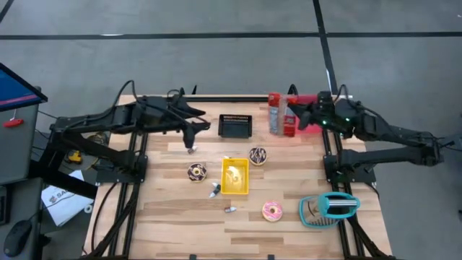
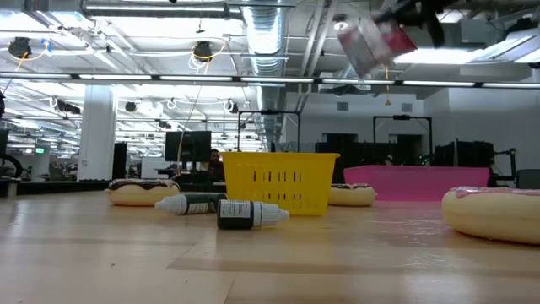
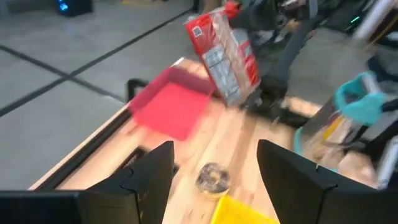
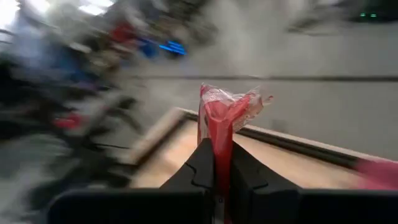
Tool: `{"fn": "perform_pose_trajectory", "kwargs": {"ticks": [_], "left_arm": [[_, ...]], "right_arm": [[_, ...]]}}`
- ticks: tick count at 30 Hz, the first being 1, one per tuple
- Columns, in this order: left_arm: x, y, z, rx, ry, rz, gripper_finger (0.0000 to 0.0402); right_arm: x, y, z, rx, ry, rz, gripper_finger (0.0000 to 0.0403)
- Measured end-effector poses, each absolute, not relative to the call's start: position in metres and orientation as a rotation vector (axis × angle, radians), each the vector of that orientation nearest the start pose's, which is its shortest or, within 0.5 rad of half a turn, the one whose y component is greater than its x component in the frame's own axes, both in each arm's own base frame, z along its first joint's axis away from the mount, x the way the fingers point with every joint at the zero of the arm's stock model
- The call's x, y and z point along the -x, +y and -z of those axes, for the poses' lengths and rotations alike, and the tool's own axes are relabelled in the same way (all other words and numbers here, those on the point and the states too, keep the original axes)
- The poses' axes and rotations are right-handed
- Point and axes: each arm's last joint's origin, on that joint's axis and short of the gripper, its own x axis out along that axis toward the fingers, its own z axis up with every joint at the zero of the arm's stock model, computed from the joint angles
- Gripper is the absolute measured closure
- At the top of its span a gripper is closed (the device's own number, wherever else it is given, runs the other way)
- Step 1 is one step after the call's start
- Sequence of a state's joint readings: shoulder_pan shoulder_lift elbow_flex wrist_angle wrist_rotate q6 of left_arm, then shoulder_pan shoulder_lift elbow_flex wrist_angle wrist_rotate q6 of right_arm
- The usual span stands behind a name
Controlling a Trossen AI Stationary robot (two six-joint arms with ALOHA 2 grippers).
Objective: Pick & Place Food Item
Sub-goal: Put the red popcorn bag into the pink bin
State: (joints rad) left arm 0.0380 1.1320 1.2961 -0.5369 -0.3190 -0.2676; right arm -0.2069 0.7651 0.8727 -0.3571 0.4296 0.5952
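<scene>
Snack packet [image 4: 219, 118] hangs pinched in right end effector [image 4: 219, 163], apparently airborne.

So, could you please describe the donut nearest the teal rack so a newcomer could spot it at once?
Start at the yellow basket in the middle of the table. Towards the teal rack, a donut lies flat on the wood. It alone has pink icing; the other two are dark-glazed.
</scene>
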Motion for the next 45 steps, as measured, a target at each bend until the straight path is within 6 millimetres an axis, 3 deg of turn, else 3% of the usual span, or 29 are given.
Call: {"fn": "perform_pose_trajectory", "kwargs": {"ticks": [7,14,19,23,28,35,45], "left_arm": [[-0.236,0.018,-0.398,0.196,0.376,-0.42,0.0176],[-0.251,0.019,-0.387,0.165,0.429,-0.419,0.0178],[-0.254,0.017,-0.384,0.167,0.439,-0.414,0.0176],[-0.254,0.016,-0.384,0.161,0.437,-0.418,0.018],[-0.254,0.014,-0.385,0.151,0.438,-0.414,0.0183],[-0.254,0.009,-0.384,0.116,0.447,-0.39,0.0184],[-0.253,-0.006,-0.382,0.093,0.48,-0.334,0.0184]], "right_arm": [[-0.154,-0.072,-0.339,-0.516,0.426,0.981,0.0394],[-0.183,-0.112,-0.343,-0.35,0.672,1.084,0.0397],[-0.191,-0.145,-0.319,-0.329,1.082,1.228,0.0397],[-0.196,-0.166,-0.297,-0.31,1.254,1.26,0.0397],[-0.203,-0.185,-0.272,-0.347,1.344,1.299,0.0397],[-0.219,-0.204,-0.245,-0.371,1.315,1.385,0.0397],[-0.23,-0.218,-0.208,-0.378,1.401,1.448,0.0381]]}}
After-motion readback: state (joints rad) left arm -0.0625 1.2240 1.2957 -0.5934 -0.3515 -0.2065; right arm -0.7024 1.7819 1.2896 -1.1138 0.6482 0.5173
